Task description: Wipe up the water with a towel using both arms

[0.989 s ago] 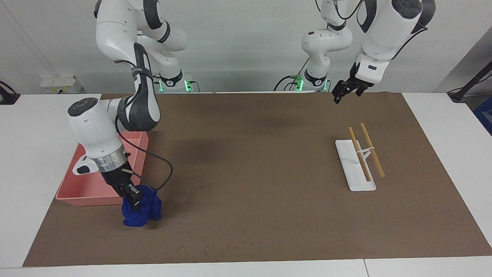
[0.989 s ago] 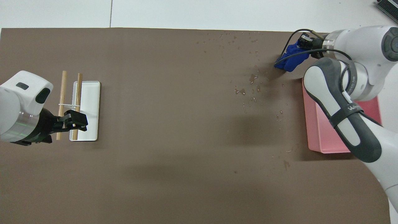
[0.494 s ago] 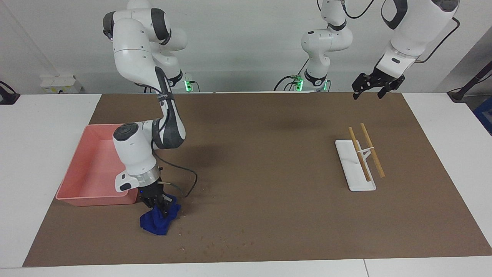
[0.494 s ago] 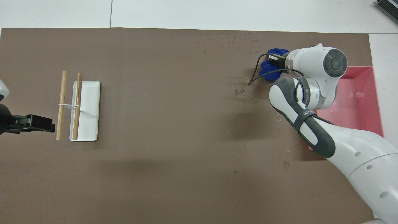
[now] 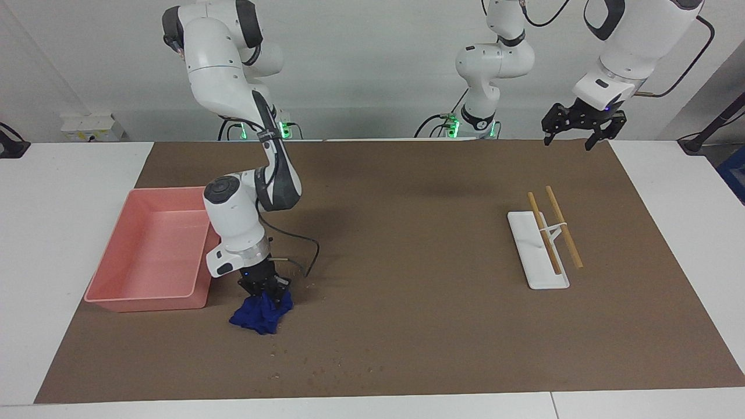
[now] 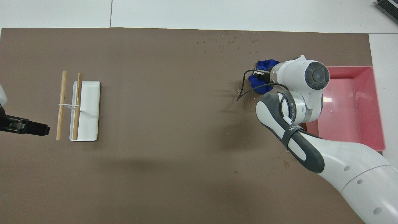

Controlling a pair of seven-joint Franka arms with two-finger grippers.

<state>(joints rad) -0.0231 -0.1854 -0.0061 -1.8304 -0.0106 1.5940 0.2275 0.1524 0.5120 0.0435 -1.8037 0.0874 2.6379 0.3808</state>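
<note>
The right end effector (image 5: 266,289) is pressed down on the small, bunched, deep-blue cloth towel (image 5: 260,314), its black fingers clamped together into the top of the cloth. The towel lies on the brown mat covering the table (image 5: 407,326), just beside the corner of the shallow pink plastic tray (image 5: 145,253), off the tray's corner that is farthest from the robots and toward the left arm's end. In the overhead view the towel (image 6: 260,84) shows only partly from under the white wrist of the right arm (image 6: 298,93).

Small clear droplets of water (image 5: 326,365) are scattered on the mat farther from the robots than the tray, most of them farther out than the towel too; in the overhead view they (image 6: 230,39) glisten near the mat's edge. A few more sit right beside the towel.

The left end effector (image 5: 584,125) hangs in the air with its fingers spread apart, well away from the tray, over the mat's edge at the left arm's end of the table. Below it lies a flat white rack with two wooden sticks (image 5: 544,244), well apart from the tray.
</note>
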